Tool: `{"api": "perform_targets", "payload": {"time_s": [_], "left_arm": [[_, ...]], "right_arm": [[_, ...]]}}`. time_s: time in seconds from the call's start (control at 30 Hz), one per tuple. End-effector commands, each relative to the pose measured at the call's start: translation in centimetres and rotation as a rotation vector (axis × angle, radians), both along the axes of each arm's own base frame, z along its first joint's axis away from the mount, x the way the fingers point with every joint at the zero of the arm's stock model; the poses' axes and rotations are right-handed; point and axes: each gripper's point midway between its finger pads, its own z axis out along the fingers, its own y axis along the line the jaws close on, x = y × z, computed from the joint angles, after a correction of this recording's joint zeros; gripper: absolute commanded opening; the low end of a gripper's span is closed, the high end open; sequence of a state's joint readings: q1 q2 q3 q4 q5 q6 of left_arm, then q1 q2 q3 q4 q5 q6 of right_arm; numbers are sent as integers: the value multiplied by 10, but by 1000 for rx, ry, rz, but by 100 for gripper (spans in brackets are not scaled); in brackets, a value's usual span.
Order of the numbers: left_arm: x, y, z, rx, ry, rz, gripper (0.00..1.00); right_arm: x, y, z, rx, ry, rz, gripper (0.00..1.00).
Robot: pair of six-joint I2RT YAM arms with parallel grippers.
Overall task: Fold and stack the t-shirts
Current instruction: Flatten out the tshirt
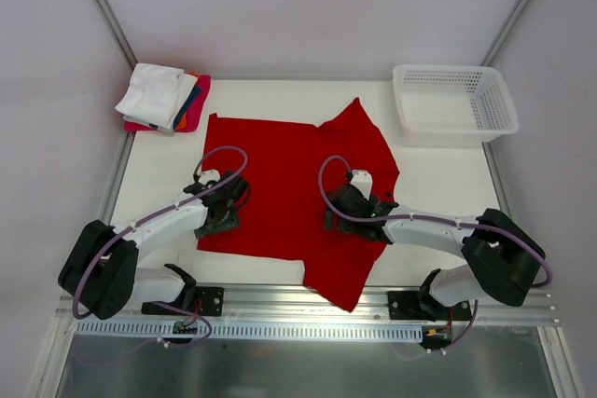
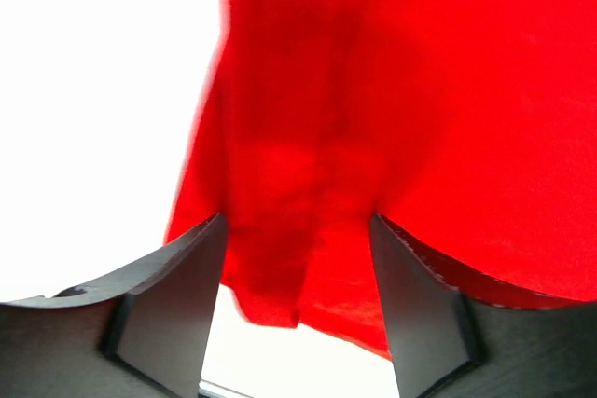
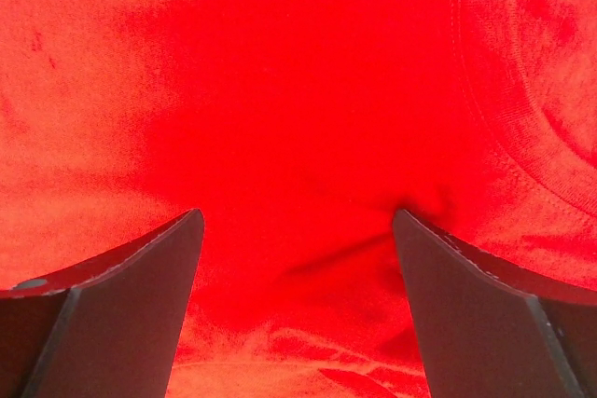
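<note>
The bright red t-shirt (image 1: 280,160) lies spread on the white table (image 1: 438,184), with its sleeves laid out at its right side. My left gripper (image 1: 227,216) is low over the shirt's left edge. In the left wrist view the left gripper (image 2: 297,235) is open, with the shirt's hem (image 2: 280,277) lying between its fingers (image 2: 177,295). My right gripper (image 1: 334,214) is down on the middle-right of the shirt. In the right wrist view the right gripper (image 3: 297,221) is open, its fingertips (image 3: 140,286) resting on the red cloth (image 3: 280,72) near the collar seam (image 3: 499,128). Folded shirts (image 1: 160,95), white on top, are stacked at the back left.
A white plastic mesh basket (image 1: 454,102) stands at the back right corner. The metal rail (image 1: 298,309) with both arm bases runs along the near edge. Grey walls close in the left, right and back sides.
</note>
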State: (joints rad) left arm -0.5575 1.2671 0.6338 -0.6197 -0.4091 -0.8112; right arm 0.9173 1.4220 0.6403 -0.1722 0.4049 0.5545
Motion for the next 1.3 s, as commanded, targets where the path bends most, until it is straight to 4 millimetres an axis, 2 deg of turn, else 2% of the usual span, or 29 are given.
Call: {"api": "perform_targets", "payload": {"time_s": [0.0,0.2,0.33,0.43,0.47,0.5,0.6,0.7,0.9,1.03,1.17,1.27], "left_arm": [[-4,20,10,104,-10,94,65],[-6,25,11,120,-9,122,65],[-5,28,12,123,-2,136,59],[-3,30,13,123,-2,146,40],[-1,31,14,127,-7,149,25],[-1,33,14,130,-3,152,17],[2,35,14,146,6,154,4],[6,37,15,158,6,155,0],[14,46,18,166,9,184,0],[34,50,33,172,-13,180,0],[42,76,45,208,-21,215,0],[46,87,52,220,-42,256,0]], "right_arm": [[-56,-57,-52,-218,249,19,88],[-53,-58,-48,-213,240,40,88],[-53,-59,-47,-212,236,44,88],[-53,-59,-47,-210,234,49,88],[-53,-60,-48,-212,235,50,88],[-53,-60,-48,-212,235,50,88],[-54,-58,-50,-201,239,54,88],[-55,-59,-50,-199,238,53,88],[-56,-63,-50,-204,233,48,88],[-55,-61,-51,-201,234,51,88],[-54,-58,-52,-199,236,57,88],[-53,-56,-54,-205,244,63,88]]}}
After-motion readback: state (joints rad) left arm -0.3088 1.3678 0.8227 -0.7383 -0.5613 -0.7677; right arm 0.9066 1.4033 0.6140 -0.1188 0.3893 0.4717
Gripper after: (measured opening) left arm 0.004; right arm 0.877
